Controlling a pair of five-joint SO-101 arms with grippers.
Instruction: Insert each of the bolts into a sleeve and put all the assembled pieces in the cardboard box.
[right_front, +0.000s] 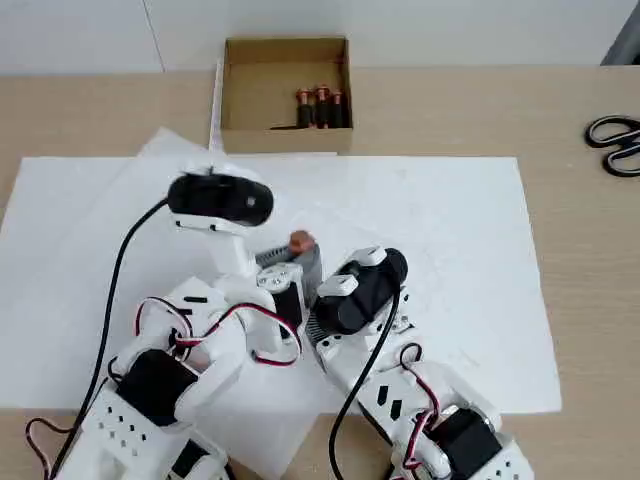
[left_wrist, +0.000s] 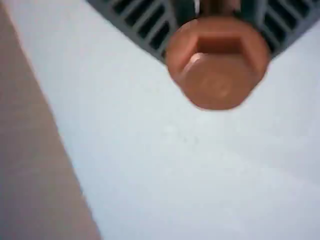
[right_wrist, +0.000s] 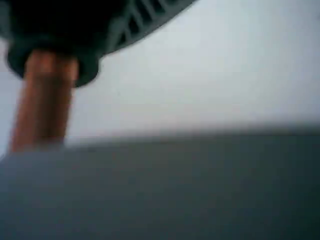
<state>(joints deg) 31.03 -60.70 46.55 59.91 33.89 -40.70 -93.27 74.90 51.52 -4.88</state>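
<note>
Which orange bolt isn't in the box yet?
The copper hex-head bolt clamped by the left gripper over the white paper; three others sit in the brown cardboard box.

You had the open brown cardboard box (right_front: 245, 95) at the far edge of the light wooden table (right_front: 90, 110), just behind the white paper sheet (right_front: 450, 260). Three copper-and-black assembled pieces (right_front: 322, 108) lay in its right part. The copper hex-head bolt (right_front: 301, 241) sat over the sheet's middle, and the black-handled scissors (right_front: 615, 143) lay far right.

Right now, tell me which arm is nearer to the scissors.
Right. The right arm stands on the scissors' side of the white paper, though well short of them. The left arm is beside it on the far side, farther off.
</note>
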